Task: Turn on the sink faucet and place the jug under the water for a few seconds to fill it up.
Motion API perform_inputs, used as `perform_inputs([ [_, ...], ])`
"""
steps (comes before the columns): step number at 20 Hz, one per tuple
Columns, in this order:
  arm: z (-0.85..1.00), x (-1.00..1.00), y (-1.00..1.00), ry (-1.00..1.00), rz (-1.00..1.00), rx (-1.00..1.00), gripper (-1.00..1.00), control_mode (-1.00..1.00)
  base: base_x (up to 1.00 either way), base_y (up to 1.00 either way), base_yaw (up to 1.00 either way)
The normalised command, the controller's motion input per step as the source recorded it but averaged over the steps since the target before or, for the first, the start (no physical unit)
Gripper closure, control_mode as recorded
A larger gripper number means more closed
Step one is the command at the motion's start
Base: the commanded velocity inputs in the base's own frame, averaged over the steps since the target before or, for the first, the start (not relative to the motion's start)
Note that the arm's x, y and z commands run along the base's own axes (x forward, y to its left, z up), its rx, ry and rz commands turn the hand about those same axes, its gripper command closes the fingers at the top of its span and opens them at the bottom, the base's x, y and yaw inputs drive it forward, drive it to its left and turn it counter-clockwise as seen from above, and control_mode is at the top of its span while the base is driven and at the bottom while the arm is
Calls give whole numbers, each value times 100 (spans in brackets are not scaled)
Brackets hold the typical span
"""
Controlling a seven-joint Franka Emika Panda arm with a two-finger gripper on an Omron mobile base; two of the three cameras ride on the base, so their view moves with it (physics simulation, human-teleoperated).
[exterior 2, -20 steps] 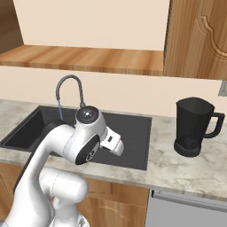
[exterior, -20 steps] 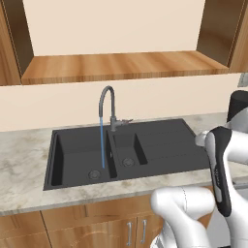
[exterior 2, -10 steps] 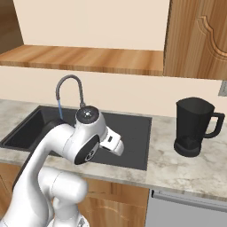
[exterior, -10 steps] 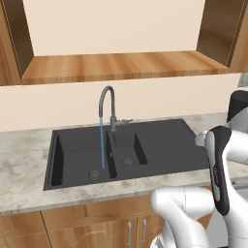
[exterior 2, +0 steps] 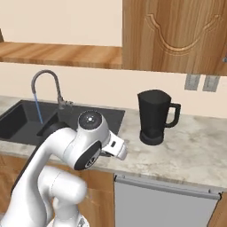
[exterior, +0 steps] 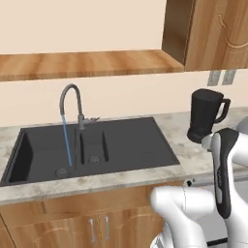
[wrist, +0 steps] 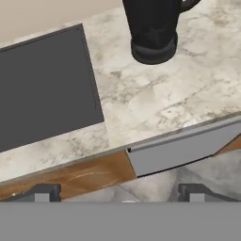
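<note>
The two-finger gripper (wrist: 117,192) hung with its jaws spread wide and empty, presumably readied for the tall matte black jug (wrist: 151,28) standing ahead on the pale marbled counter (wrist: 155,103), while far off left a thin blue stream (exterior: 67,143) fell from the arched grey faucet (exterior: 71,99) into the black sink (exterior: 121,143).

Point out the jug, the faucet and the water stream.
jug (exterior 2: 154,116), right base view, middle of its body.
faucet (exterior: 69,89), left base view, top of its arch.
water (exterior: 67,144), left base view, mid-stream.
</note>
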Motion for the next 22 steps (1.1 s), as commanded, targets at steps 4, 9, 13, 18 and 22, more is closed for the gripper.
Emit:
perform_inputs([
  [4, 0, 0, 0, 0, 0, 0, -100, 100, -2, -100, 0],
  [9, 0, 0, 0, 0, 0, 0, -100, 100, 0, -88, 0],
  [13, 0, 0, 0, 0, 0, 0, -100, 100, 2, -63, 2],
  [18, 0, 6, -10, 0, 1, 0, -100, -100, 6, -21, 3],
  [22, 8, 22, -6, -4, 12, 0, -100, -100, 0, 0, 0],
])
